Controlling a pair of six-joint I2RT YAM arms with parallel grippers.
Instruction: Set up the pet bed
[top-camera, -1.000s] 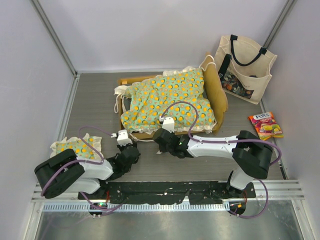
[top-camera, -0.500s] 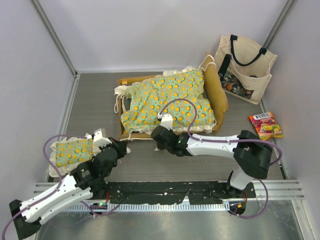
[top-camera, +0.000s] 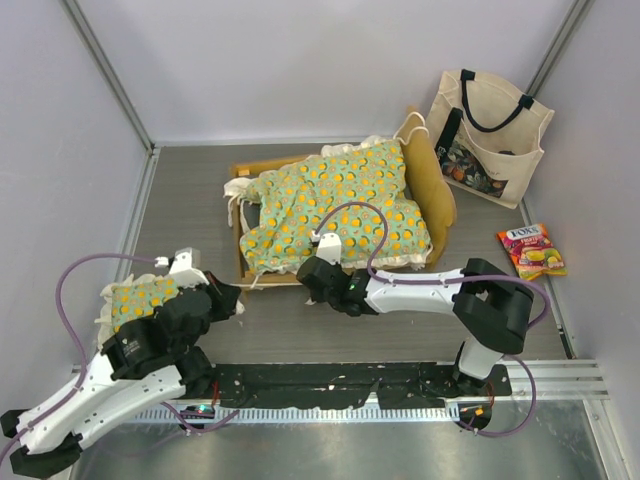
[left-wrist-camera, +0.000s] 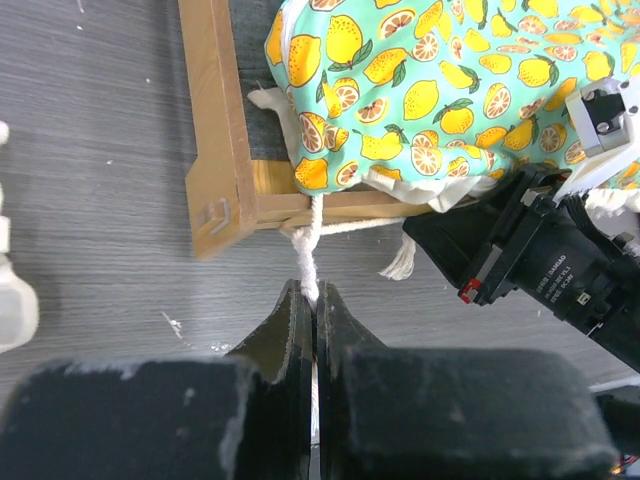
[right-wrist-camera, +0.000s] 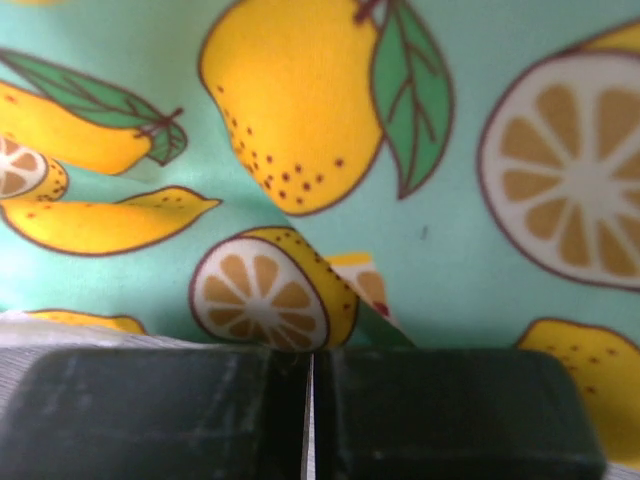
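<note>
The pet bed's light-wood frame (top-camera: 240, 215) lies mid-table, its curved headboard (top-camera: 432, 185) on the right. The green citrus-print mattress cushion (top-camera: 340, 200) lies rumpled across it. My left gripper (top-camera: 232, 298) is off the frame's near-left corner (left-wrist-camera: 215, 215), shut (left-wrist-camera: 312, 295) on a white tie cord (left-wrist-camera: 308, 255) that runs taut from under the cushion (left-wrist-camera: 450, 80). My right gripper (top-camera: 308, 268) sits at the cushion's near edge. Its jaws (right-wrist-camera: 310, 352) are shut, with a white tie cord held in them.
A small matching ruffled pillow (top-camera: 140, 298) lies at the near left, partly under my left arm. A cream tote bag (top-camera: 490, 135) stands at the back right and a candy pack (top-camera: 532, 250) lies at the right. My right arm (left-wrist-camera: 560, 260) lies along the bed's near side.
My left arm has swung up and to the left, drawing the cord away from the corner. The frame and cushion have slid slightly left, and the right gripper has moved with the cushion's edge.
</note>
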